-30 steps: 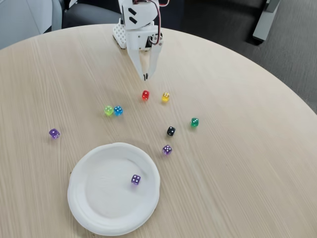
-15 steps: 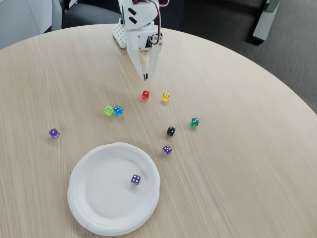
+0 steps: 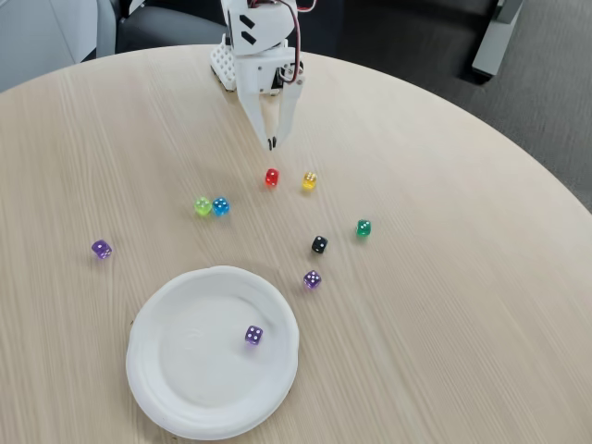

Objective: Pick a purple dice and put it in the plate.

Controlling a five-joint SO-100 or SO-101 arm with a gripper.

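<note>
In the fixed view the white paper plate (image 3: pixel 166 388) lies near the table's front edge, left of centre. One purple dice (image 3: pixel 253 336) rests inside it, toward its right side. A second purple dice (image 3: pixel 313 279) sits on the table just off the plate's upper right rim. A third purple dice (image 3: pixel 102 249) lies far to the left. My white gripper (image 3: pixel 271 143) points down at the back of the table, well away from all of them. Its fingers are shut, with nothing between them.
Other dice are scattered between gripper and plate: red (image 3: pixel 272 178), yellow (image 3: pixel 310 180), light green (image 3: pixel 203 206), blue (image 3: pixel 221 205), black (image 3: pixel 319 244) and dark green (image 3: pixel 363 228). The arm's base (image 3: pixel 224 65) stands at the table's back edge. The round wooden table (image 3: pixel 462 305) is bare on the right.
</note>
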